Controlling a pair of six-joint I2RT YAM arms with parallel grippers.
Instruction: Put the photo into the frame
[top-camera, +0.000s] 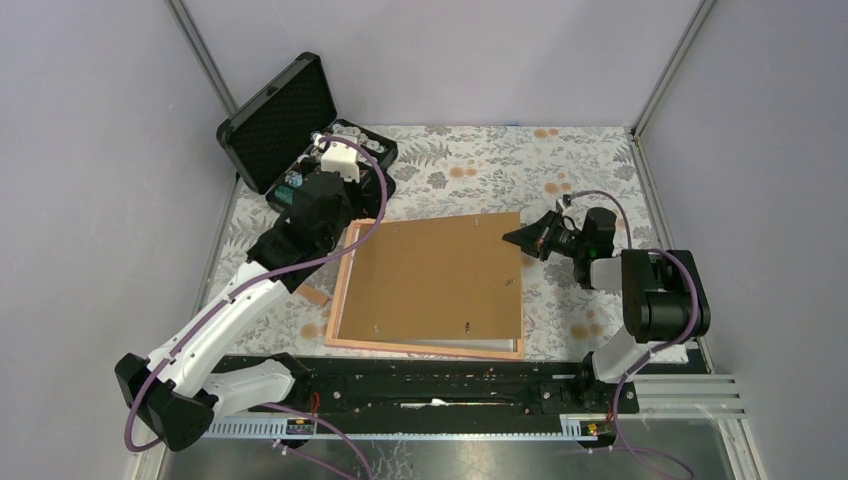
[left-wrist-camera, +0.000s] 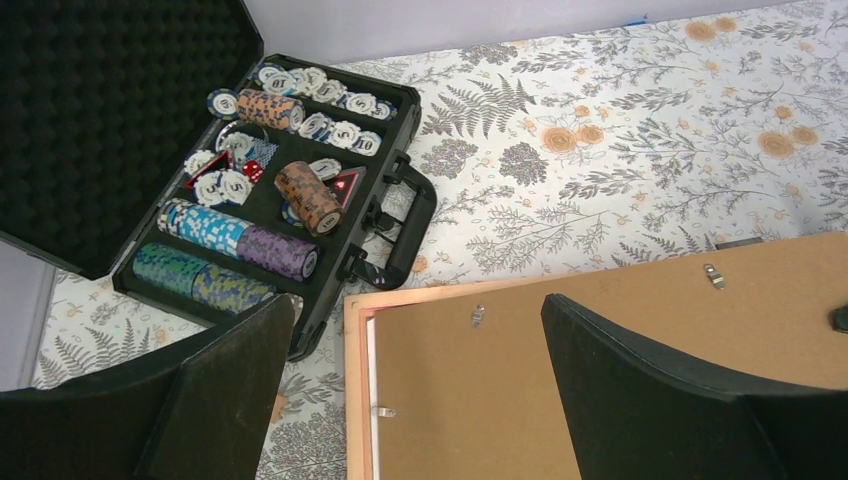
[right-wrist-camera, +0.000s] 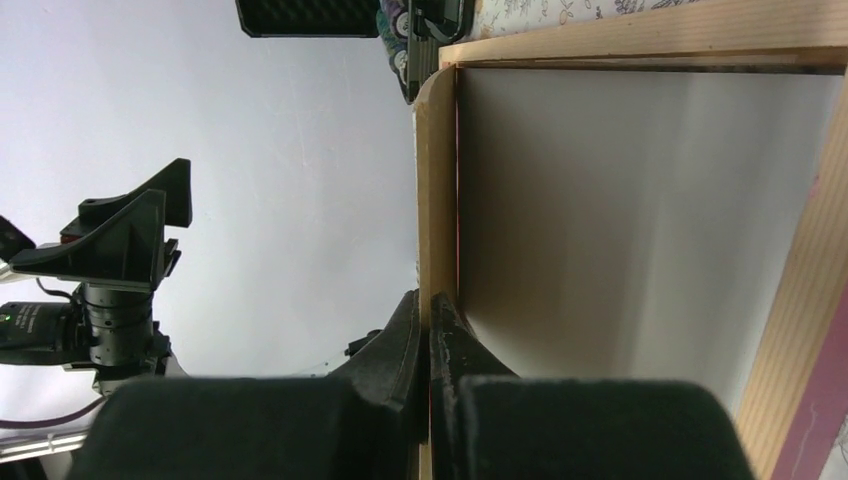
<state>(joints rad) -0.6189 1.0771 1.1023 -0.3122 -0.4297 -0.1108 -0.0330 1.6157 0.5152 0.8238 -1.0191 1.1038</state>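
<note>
The frame (top-camera: 338, 300), with a thin pinkish-orange border, lies flat mid-table. A brown backing board (top-camera: 440, 280) covers it. My right gripper (top-camera: 522, 238) is shut on the board's right edge and holds that side raised. In the right wrist view the fingertips (right-wrist-camera: 430, 300) pinch the board's edge (right-wrist-camera: 437, 180). The photo's plain white back (right-wrist-camera: 640, 220) lies inside the frame border (right-wrist-camera: 800, 300). My left gripper (left-wrist-camera: 415, 400) is open and empty above the frame's far-left corner (left-wrist-camera: 356, 330). A white strip of the photo (left-wrist-camera: 371, 400) shows there beside the board (left-wrist-camera: 500, 380).
An open black foam-lined case (top-camera: 290, 110) with poker chips (left-wrist-camera: 260, 200) stands at the back left, close to the frame's corner. A small pinkish piece (top-camera: 315, 297) lies left of the frame. A flowered cloth (top-camera: 480, 165) covers the table. Walls close in on both sides.
</note>
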